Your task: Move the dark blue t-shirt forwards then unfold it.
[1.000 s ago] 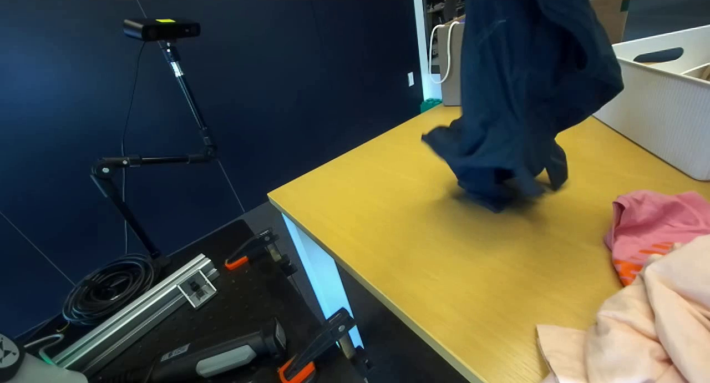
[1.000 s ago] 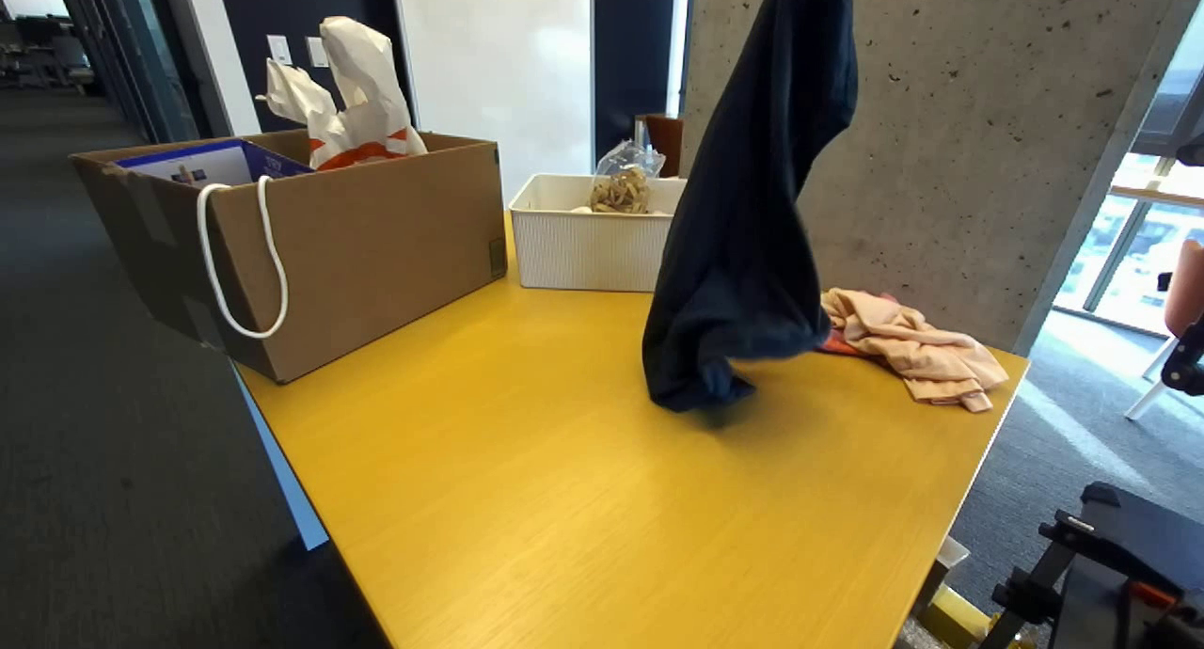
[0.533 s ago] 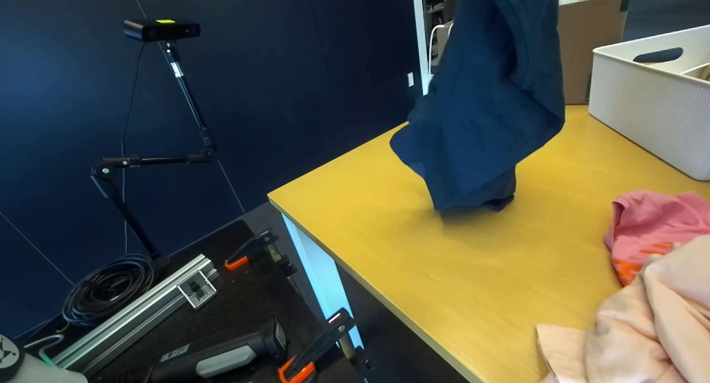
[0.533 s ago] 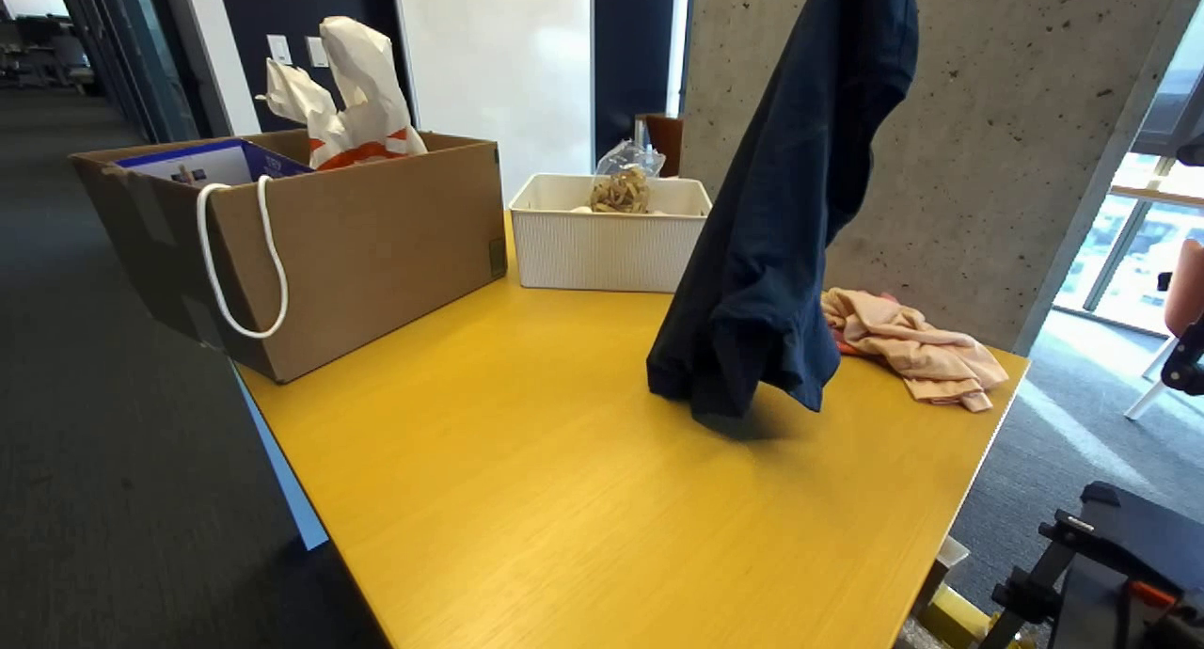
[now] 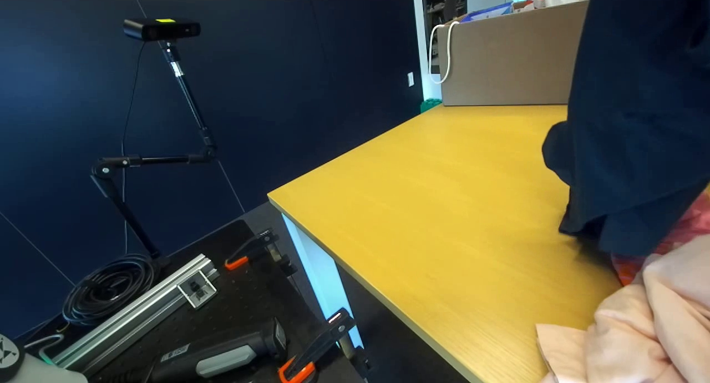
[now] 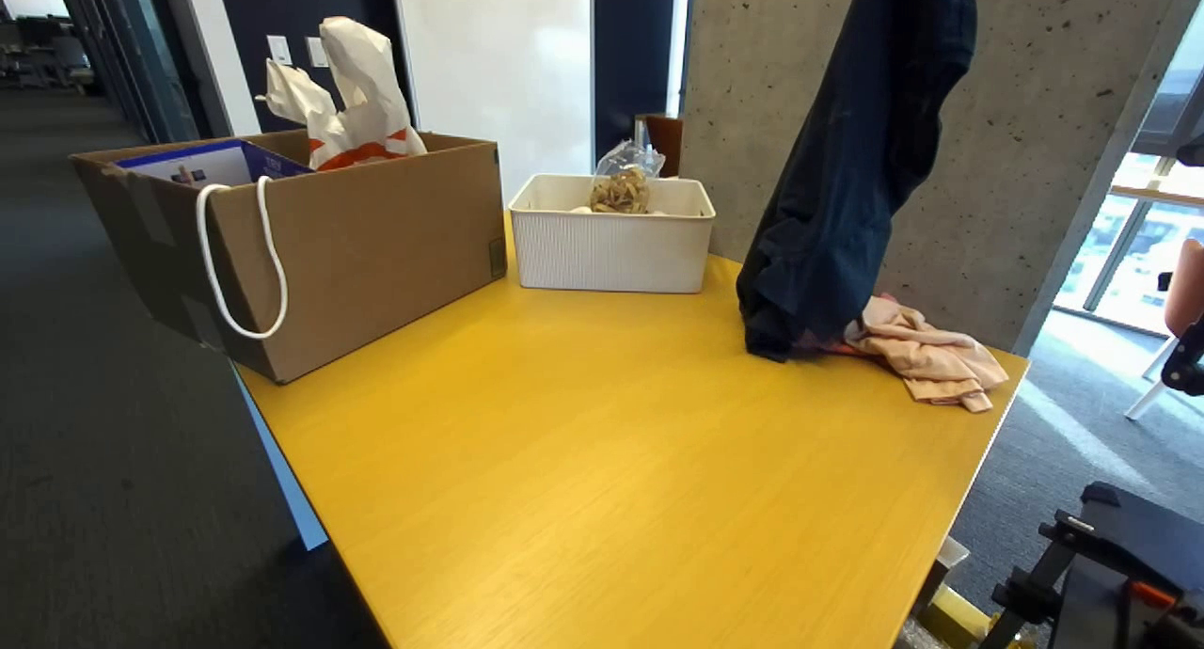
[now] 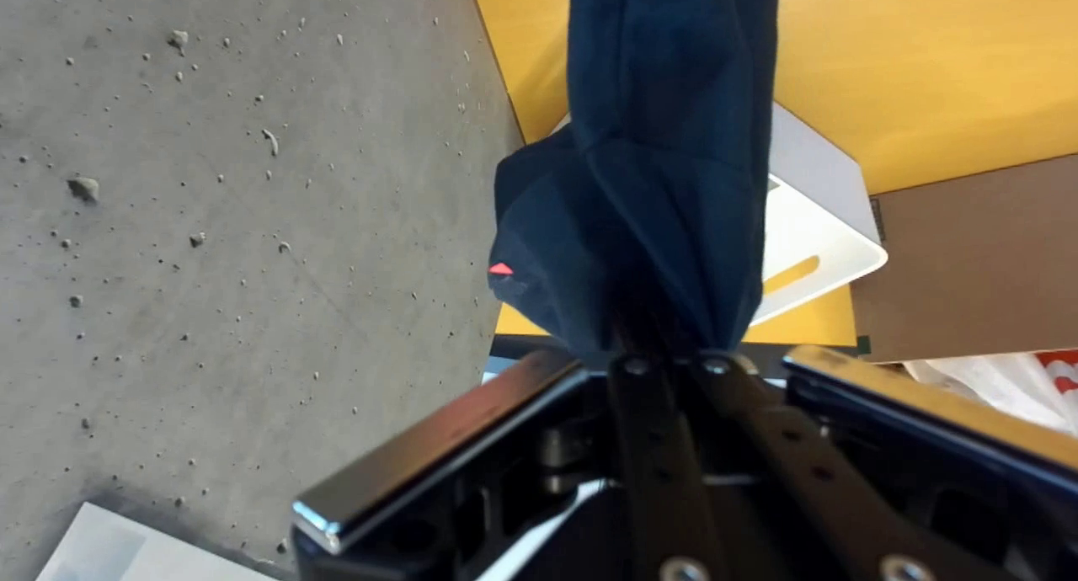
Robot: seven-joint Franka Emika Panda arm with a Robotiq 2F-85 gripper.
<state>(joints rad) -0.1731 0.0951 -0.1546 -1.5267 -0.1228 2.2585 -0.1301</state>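
The dark blue t-shirt (image 5: 638,122) is well over to the right in an exterior view, and what a drape: long, creased, its top cut off by the edge of the view. Its lower end overlaps the pink cloth (image 5: 693,219) from here, a shadow lies on the yellow bench (image 5: 416,205) below it, and the peach cloth (image 5: 627,338) is heaped just in front. Away to the left, before the dark wall (image 5: 310,94), a black camera (image 5: 158,30) perches on a jointed stand (image 5: 166,160), a coil of cable (image 5: 111,288) by its foot.

In an exterior view, too, the white tub (image 6: 616,254) stands toward the back of the bench, a clear bag (image 6: 623,183) sticking up out of it. The cardboard box (image 6: 386,245) sits at the left edge, a paper bag (image 6: 367,113) rising above its rim. And the shirt? Hanging at a slant, its low end right by the pink and peach cloths; whether it touches them or the bench, I can't tell.

Wrist view now, and here's the grip! The pincer (image 7: 674,362) sits at the bottom, fingers (image 7: 642,400) drawn together, clamped on a bunched end of the shirt. From that pinch the fabric spreads up through the middle, hiding part of the tub and the bench behind it, while the concrete wall (image 7: 253,227) fills the left.
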